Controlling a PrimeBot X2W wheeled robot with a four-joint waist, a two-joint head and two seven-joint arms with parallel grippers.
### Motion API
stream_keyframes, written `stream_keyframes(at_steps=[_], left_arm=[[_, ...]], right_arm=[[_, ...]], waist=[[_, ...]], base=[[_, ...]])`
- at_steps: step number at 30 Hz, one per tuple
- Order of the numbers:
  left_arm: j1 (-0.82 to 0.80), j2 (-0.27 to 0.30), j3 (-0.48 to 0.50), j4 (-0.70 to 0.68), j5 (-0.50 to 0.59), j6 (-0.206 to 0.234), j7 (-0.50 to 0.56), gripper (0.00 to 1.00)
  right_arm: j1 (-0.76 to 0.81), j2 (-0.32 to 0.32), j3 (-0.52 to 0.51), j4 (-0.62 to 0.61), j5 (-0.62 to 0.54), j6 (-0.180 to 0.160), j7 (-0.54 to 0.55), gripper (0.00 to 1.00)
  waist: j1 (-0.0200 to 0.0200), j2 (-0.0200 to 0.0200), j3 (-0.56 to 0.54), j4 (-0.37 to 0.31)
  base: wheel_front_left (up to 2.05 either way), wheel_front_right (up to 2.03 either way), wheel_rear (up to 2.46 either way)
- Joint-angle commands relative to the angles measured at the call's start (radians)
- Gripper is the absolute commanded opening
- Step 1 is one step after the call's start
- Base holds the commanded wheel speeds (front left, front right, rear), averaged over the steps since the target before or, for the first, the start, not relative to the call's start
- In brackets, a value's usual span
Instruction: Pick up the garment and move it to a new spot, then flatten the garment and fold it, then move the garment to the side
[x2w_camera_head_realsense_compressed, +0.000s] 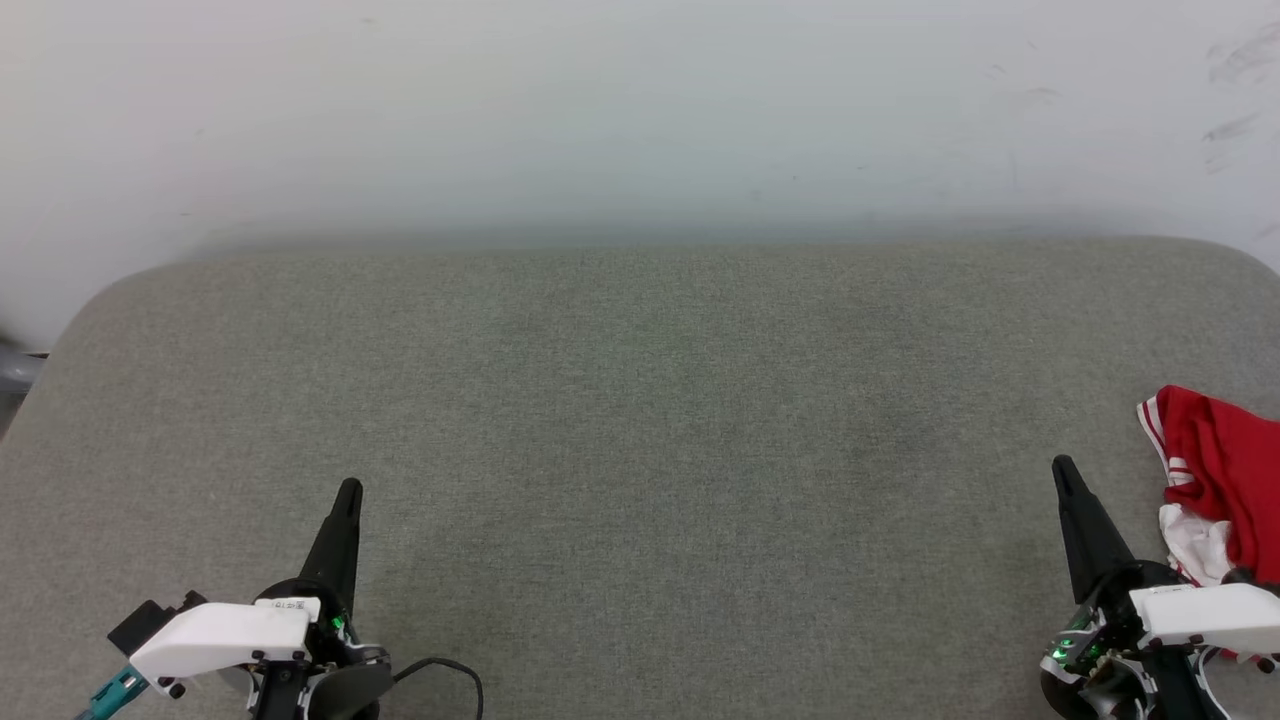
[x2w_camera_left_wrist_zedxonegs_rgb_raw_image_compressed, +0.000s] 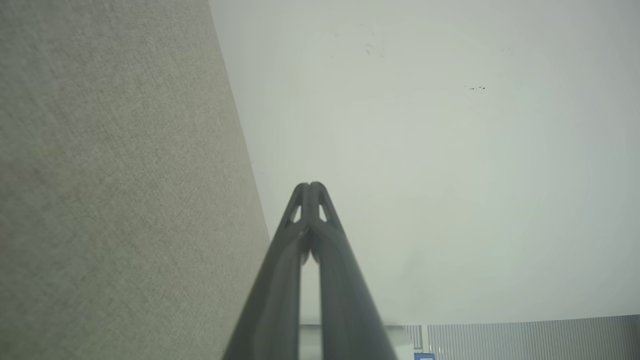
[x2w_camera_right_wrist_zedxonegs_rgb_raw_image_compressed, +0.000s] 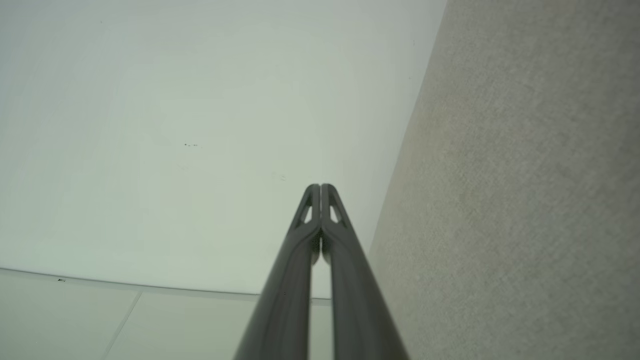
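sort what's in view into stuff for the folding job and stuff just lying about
For the job: garment, crumpled at the head view's right edge; left hand, shut; right hand, shut.
Just there: grey padded surface; black cable; white wall.

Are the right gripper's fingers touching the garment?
Apart. In the head view, grey surface shows between the fingers of the right gripper and the garment.

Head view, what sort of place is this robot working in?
Probably an indoor test room, not a home: a grey fabric-covered table stands against a bare white wall, with one crumpled red shirt at its right edge.
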Motion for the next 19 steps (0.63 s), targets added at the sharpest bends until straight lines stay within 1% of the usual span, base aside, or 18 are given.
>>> stream_keyframes(at_steps=[1,9,19], left_arm=[[-0.017,-0.002,0.006,0.003,-0.017,-0.006,0.006,0.0],[-0.022,-0.009,0.016,0.008,-0.063,-0.01,0.021,0.0],[-0.021,-0.009,0.015,0.007,-0.059,-0.011,0.02,0.0]], right_arm=[[-0.023,-0.002,-0.001,0.005,0.022,0.0,0.004,0.0],[-0.031,-0.001,-0.002,0.02,0.077,0.0,0.007,0.0],[-0.029,0.001,-0.004,0.019,0.071,0.0,0.007,0.0]], waist=[[0.0,-0.0001,0.0,0.0],[0.0,-0.0001,0.002,0.0],[0.0,-0.0001,0.002,0.0]], base=[[0.0,0.0,0.0],[0.0,0.0,0.0],[0.0,0.0,0.0]])
